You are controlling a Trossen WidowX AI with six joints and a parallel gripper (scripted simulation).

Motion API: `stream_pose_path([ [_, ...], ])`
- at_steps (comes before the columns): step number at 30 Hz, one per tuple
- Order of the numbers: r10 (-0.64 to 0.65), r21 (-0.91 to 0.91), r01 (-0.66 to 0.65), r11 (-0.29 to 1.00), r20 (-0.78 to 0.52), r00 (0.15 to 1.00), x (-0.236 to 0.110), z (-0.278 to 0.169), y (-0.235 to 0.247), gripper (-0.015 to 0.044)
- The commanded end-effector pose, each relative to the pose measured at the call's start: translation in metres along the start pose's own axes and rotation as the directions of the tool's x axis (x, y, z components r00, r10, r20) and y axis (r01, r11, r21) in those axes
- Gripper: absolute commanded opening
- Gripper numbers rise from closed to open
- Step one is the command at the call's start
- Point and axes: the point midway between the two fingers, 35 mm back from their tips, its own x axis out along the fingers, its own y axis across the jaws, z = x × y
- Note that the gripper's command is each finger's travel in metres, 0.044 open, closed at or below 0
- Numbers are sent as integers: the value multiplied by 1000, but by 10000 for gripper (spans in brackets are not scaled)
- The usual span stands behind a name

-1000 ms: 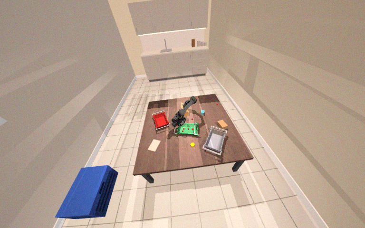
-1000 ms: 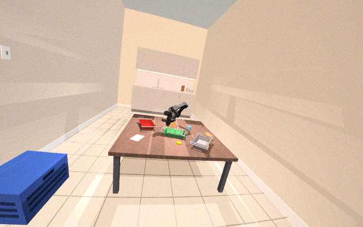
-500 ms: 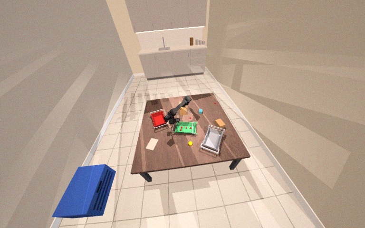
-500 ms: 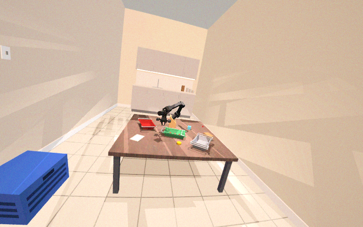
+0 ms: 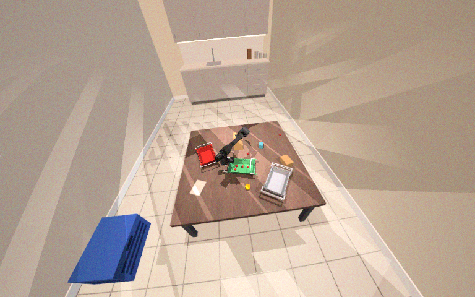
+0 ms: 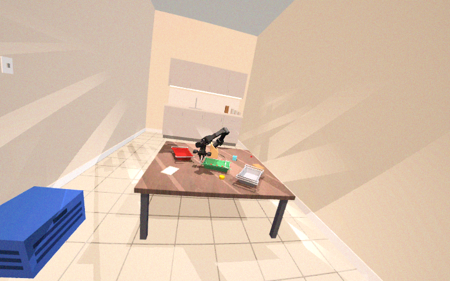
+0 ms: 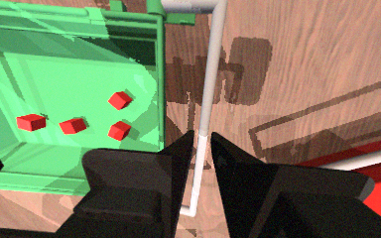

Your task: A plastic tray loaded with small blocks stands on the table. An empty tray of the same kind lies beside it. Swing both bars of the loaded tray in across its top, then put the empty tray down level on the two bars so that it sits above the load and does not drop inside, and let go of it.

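Gripper (image 7: 200, 144): fingers narrowly parted astride the white wire bar (image 7: 208, 89), no grip evident; only the wrist view shows this. Bar swung out past the green tray's (image 7: 160, 74) end. Tray holds four red blocks (image 7: 119, 100). Grey empty tray (image 5: 276, 180) well apart on table (image 5: 224, 203). No legible writing.

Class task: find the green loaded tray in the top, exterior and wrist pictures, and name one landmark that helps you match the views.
Top: green tray sits mid-table, just right of the gripper.
Exterior: green tray lies mid-table, below the arm.
Wrist: green tray fills the upper left, red blocks inside.
Shared landmark: the red tray, on the far side of the gripper from the green one.
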Motion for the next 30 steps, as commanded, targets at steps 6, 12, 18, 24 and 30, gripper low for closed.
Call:
stream_pose_path([
  [6,8,10,-8,1000,-5,1000,13,-3,2,82],
  [12,7,10,-7,1000,-5,1000,-9,-3,14,82],
  [18,8,10,-8,1000,-5,1000,-17,-2,28,82],
  [24,9,10,-9,1000,-5,1000,-19,-2,42,82],
  [30,11,10,-10,1000,-6,1000,-9,-2,65,82],
])
